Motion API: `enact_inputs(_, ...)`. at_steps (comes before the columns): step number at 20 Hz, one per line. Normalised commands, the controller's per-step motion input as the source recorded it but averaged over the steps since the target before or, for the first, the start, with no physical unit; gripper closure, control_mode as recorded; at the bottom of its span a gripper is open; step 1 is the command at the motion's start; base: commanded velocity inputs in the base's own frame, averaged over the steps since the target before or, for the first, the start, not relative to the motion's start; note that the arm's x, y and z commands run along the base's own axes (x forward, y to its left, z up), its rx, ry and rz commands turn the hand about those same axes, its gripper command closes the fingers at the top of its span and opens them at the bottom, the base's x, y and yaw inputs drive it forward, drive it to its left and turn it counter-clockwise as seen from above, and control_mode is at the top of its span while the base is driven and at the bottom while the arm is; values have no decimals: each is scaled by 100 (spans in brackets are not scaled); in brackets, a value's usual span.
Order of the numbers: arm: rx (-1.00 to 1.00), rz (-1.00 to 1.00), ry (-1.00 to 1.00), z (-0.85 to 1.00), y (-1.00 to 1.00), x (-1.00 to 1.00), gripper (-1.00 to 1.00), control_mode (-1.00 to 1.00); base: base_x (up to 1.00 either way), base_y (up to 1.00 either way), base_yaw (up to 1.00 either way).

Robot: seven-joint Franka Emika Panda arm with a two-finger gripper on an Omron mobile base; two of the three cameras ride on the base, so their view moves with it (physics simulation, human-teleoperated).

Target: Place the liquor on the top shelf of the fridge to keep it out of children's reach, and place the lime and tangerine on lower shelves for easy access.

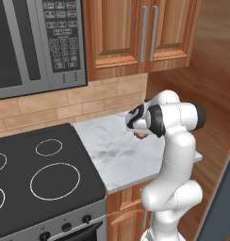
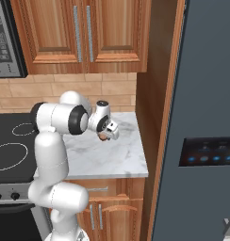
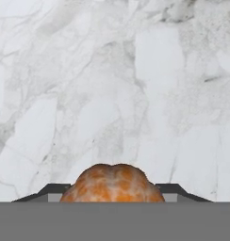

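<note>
Gripper (image 3: 112,195) sits at bottom centre of hand view, jaws drawn in on the tangerine (image 3: 112,183), one dark tip showing either side of the fruit. Grip looks like a hold, though how deep the fruit sits between the tips can't be read.

In left base view the tangerine (image 1: 142,135) shows as a small orange-brown spot mid-frame, just under the arm's wrist, over the marble counter (image 1: 112,150). In right base view it shows just left of centre (image 2: 103,137), tucked under the hand, above the counter (image 2: 117,160). Can't tell if it is touching the marble or just off it.

Fridge (image 2: 201,117) fills right side of right base view, dark door face toward camera, blue-lit panel (image 2: 207,151) at mid-right. Door appears shut from here; shelves hidden. Liquor and lime not assessed.

Risks, in my judgement:
- Round fruit, narrow tips: could roll or squirt out on a fast swing, esp. if held off-centre.
- Wood side panel (image 2: 150,117) stands between counter and fridge; a low, direct sweep to the right could clip it with elbow or hand.
- If door is indeed shut, approach w/ fruit in hand has nowhere to go; lower shelves unreachable until opened.
- Stove (image 1: 36,179) in lower left of left base view: a dropped fruit could roll that way.
</note>
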Motion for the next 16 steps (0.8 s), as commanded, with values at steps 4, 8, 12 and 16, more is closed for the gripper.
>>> enact_inputs(4,0,0,0,-4,0,-36,100,-100,0,0,0)
enact_inputs(8,0,2,-9,19,0,-84,100,-100,0,0,0)
enact_inputs(12,0,6,-15,33,0,-95,100,-100,0,0,0)
enact_inputs(16,0,7,-25,54,1,-96,100,-100,0,0,0)
